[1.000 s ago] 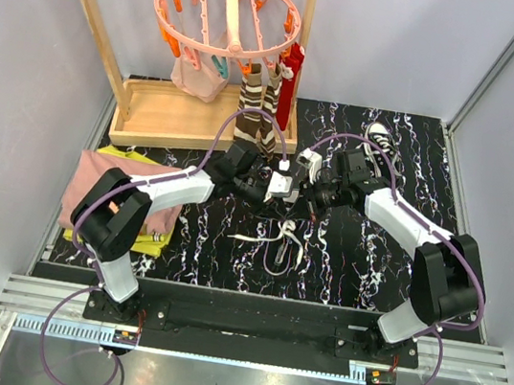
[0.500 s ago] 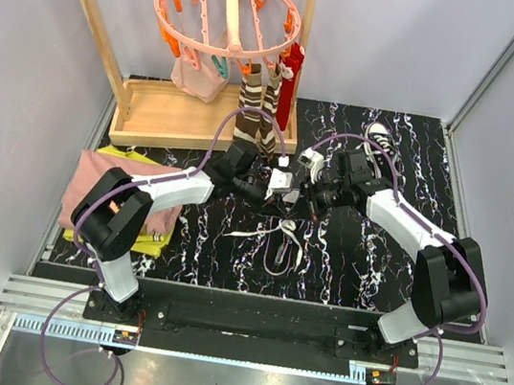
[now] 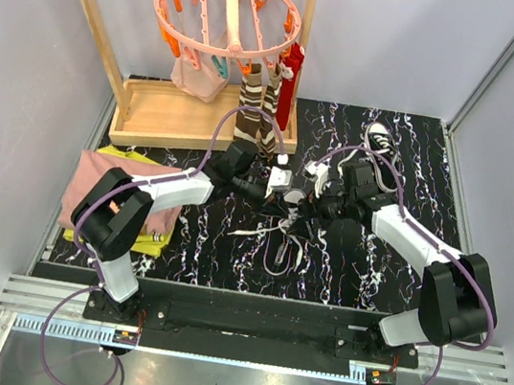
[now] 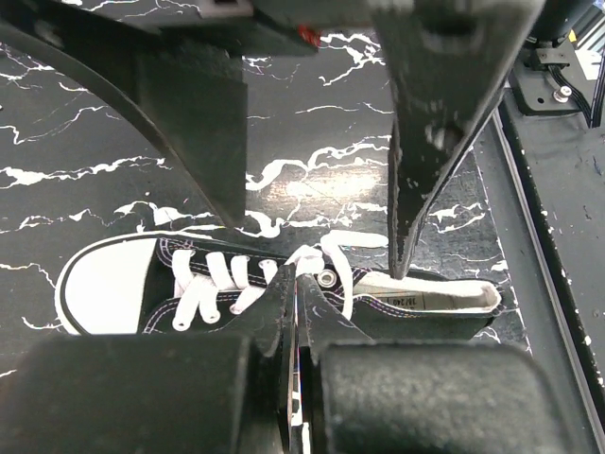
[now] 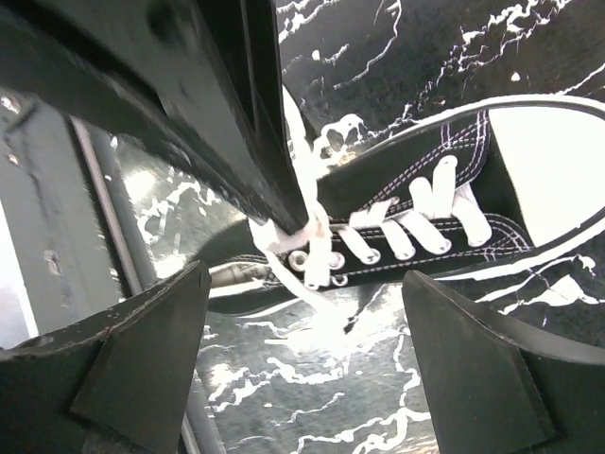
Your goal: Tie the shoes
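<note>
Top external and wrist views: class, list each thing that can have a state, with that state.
Near sneaker: upright, laces not in a bow.
Left end effector: shut on lace.
Right end effector: open, over the near sneaker.
Far sneaker: untouched, back right.
Brown striped socks: hanging from pink peg hanger.

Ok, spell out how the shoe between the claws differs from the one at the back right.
The middle shoe has the left claw shut on its lace; the back-right shoe lies apart, untouched. The middle shoe's laces trail loose over the table; the other's I cannot make out. Both are black with white toe caps.
</note>
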Motion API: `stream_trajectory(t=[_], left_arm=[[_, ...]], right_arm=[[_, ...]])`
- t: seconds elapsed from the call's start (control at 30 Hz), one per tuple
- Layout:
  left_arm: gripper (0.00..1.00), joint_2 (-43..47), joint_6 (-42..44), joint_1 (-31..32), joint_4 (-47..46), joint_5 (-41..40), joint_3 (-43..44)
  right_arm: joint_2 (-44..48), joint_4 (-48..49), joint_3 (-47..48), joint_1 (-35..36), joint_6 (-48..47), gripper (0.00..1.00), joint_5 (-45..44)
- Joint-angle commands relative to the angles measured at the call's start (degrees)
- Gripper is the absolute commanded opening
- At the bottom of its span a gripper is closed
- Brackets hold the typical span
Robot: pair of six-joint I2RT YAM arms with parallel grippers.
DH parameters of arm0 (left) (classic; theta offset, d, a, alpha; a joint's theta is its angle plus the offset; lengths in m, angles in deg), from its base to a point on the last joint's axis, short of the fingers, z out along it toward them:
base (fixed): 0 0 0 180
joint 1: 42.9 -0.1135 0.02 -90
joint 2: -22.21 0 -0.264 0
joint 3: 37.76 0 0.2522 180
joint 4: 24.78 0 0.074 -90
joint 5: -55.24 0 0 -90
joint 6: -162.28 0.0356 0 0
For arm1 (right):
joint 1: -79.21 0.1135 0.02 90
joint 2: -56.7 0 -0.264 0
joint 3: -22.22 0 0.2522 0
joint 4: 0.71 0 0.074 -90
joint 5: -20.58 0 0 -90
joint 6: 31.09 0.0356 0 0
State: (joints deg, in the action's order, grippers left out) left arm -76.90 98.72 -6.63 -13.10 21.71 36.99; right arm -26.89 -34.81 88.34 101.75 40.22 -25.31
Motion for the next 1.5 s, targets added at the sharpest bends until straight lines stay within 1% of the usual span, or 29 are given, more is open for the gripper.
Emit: stream_trajectory(t=[0.0, 0.07, 0.17, 0.3, 0.47, 0.63, 0.77, 0.87, 0.9, 1.0, 1.03, 1.13, 1.3, 1.33, 1.4, 1.47], left_arm=[[0.0, 0.3, -0.7, -0.7, -3.5, 2.8, 0.1], [0.0, 0.4, -0.7, -1.0, -3.0, 2.8, 0.1], [0.0, 0.5, -0.8, -1.6, -2.7, 3.0, -0.3], [0.0, 0.7, -0.7, -1.8, -2.6, 2.9, -0.7], [0.0, 1.2, -0.5, -2.2, -2.2, 2.7, -1.3], [0.0, 1.6, 0.4, -2.7, -1.3, 2.9, -1.7], [0.0, 2.1, 0.5, -2.9, -1.1, 3.1, -1.9], [0.0, 2.3, 0.7, -3.0, -0.7, 3.2, -2.0], [0.0, 2.4, 1.0, -3.0, -0.4, 3.3, -2.0], [0.0, 2.5, 1.3, -3.3, 0.2, 3.3, -1.9], [0.0, 2.5, 1.5, -3.3, 0.2, 3.5, -1.8], [0.0, 2.6, 1.5, -3.6, 0.3, 3.6, -1.9], [0.0, 2.9, 1.6, -3.7, 0.5, 3.7, -2.1], [0.0, 3.0, 1.7, -3.8, 0.5, 3.7, -2.3], [0.0, 3.0, 1.7, -3.9, 0.5, 3.8, -2.4], [0.0, 3.1, 1.6, -4.1, 0.5, 3.8, -2.5]], right_arm=[[1.5, 5.3, -2.3, -0.1, -6.1, 0.9, 0.2], [1.9, 8.1, -3.8, 0.0, -6.6, 0.88, 1.8], [2.4, 9.9, -4.4, 0.4, -8.1, 0.84, 3.1], [1.3, 9.5, -3.7, 1.5, -10.1, 0.79, 2.9], [1.5, 8.3, -3.8, 3.9, -13.1, 0.8, 0.5], [0.7, 8.6, -3.2, 6.2, -13.7, 0.83, -2.9], [-0.5, 9.3, -2.4, 6.5, -13.0, 0.8, -6.1], [-1.1, 9.3, -1.9, 6.5, -13.0, 0.69, -8.0], [-1.2, 9.3, -2.2, 6.4, -13.2, 0.6, -8.3], [-0.9, 8.7, -2.4, 6.5, -13.8, 0.49, -9.3], [-0.8, 8.6, -2.4, 6.4, -14.2, 0.42, -9.2], [-0.6, 8.2, -2.6, 6.4, -14.4, 0.33, -9.4], [0.4, 7.3, -3.0, 6.3, -14.5, 0.31, -8.8], [0.6, 7.3, -3.1, 6.3, -14.5, 0.28, -8.5], [0.7, 7.1, -3.1, 6.2, -14.6, 0.25, -8.6], [0.5, 7.0, -3.0, 6.0, -14.7, 0.25, -8.9]])
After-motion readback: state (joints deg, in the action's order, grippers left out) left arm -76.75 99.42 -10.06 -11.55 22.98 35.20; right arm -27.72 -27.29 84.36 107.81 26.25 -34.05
